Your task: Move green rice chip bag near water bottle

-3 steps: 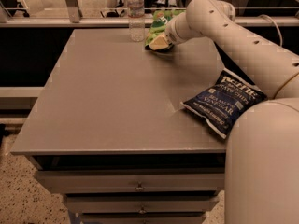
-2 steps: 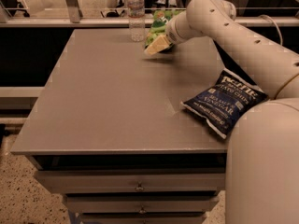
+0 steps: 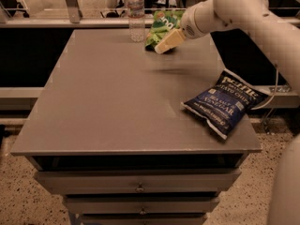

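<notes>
Green rice chip bag (image 3: 161, 25), bright light-green puffy pouch, is top centre of frame at far edge of grey tabletop (image 3: 108, 102), just right of clear plastic water bottle (image 3: 136, 15) w/ white cap. Tan-tipped gripper (image 3: 166, 42) overlaps bag's lower front; open, shut or gripping: can't tell. Dark blue potato chip bag (image 3: 225, 102) lies mid-right.

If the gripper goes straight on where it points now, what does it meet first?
Probably the table beside the green rice chip bag; the gripper, at the bag, slants down-left. Depth unclear.

Bottom of green rice chip bag (image 3: 163, 23) behind gripper (image 3: 165, 44) — arm (image 3: 262, 27) off-frame right.
</notes>
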You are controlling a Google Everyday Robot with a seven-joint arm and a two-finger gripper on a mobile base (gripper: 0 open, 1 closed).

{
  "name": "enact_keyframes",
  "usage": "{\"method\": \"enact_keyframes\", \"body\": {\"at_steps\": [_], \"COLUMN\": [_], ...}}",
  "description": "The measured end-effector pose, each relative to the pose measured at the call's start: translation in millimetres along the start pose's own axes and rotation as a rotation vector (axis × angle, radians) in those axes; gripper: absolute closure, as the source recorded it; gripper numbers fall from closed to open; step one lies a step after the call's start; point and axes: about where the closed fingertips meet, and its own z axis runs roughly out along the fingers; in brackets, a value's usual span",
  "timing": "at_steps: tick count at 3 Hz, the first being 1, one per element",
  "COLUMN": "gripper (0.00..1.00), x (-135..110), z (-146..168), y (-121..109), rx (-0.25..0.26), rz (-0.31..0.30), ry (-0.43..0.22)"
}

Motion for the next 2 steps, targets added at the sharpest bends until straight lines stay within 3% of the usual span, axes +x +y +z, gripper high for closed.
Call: {"method": "enact_keyframes", "body": {"at_steps": [1,2], "gripper": [0.0,0.0], "x": [-3.1,5.9], "z": [-77.6,-92.7], "y": [-2.1,-6.3], "rx": [-0.01,-0.004], "rz": [-0.06,-0.078], "ry": [-0.064,-0.067]}}
